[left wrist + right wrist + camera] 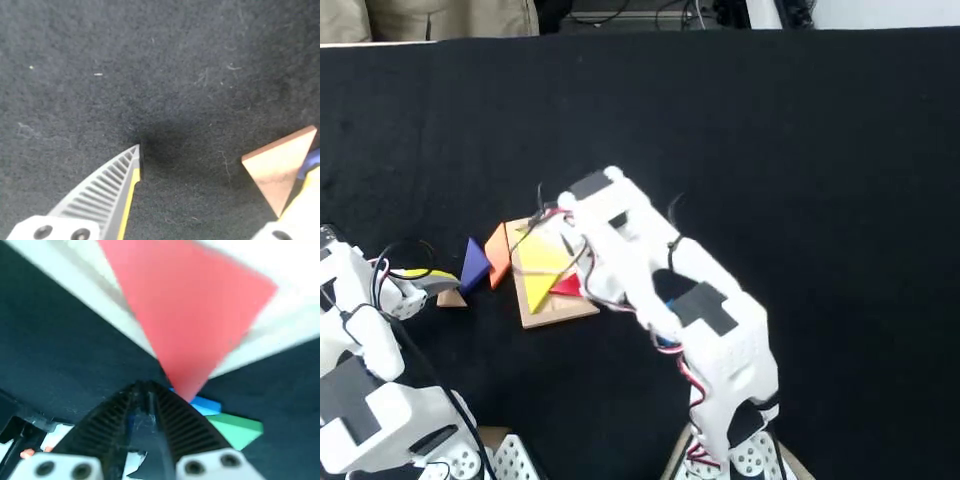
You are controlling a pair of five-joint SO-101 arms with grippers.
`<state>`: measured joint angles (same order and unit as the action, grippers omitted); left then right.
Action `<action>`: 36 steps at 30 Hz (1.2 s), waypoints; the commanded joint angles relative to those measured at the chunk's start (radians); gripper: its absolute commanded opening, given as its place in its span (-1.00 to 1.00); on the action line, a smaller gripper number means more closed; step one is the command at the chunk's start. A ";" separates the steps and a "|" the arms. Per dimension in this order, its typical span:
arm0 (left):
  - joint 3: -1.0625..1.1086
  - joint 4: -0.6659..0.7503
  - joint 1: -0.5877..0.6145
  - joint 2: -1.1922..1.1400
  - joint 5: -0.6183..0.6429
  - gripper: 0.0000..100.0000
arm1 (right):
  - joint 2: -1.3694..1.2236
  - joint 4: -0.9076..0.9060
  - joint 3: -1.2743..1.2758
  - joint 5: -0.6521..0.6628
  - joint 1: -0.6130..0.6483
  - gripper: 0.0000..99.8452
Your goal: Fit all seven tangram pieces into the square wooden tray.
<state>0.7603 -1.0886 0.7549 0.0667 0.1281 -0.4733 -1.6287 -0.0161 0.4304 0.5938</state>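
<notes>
The tangram pieces look thin, stiff and light, likely to skid on the black worktop (pixel 790 150), so pinch each across two flat edges rather than at a corner. Your left fingers (pixel 107 192) stand wide, with the tan triangle (pixel 280 167) against one of them, left of the wooden tray (pixel 545 315). Your right fingers (pixel 175 415) are pressed together at the corner of the red triangle (pixel 185 315), which sticks out over the tray's rim. A blue triangle (pixel 473 263) and an orange piece (pixel 498 255) crowd the tray's left edge.
</notes>
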 commanded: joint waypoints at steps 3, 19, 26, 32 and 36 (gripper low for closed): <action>-0.004 0.012 0.004 0.006 -0.009 -0.07 | -0.001 -0.005 -0.073 0.044 -0.031 -0.98; -0.004 0.012 0.004 0.006 -0.009 -0.07 | -0.070 0.158 -0.283 -0.017 -0.144 -0.98; -0.004 0.012 0.004 0.006 -0.009 -0.07 | -0.188 0.100 -0.387 -0.023 -0.097 -0.98; -0.004 0.012 0.004 0.006 -0.009 -0.07 | -0.222 0.054 -0.437 -0.025 -0.020 -0.98; -0.004 0.012 0.004 0.006 -0.009 -0.07 | -0.222 0.009 -0.484 -0.025 0.002 -0.98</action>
<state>0.7603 -1.0886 0.7549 0.0667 0.1281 -0.7096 -1.5904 -0.4304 0.4058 0.5738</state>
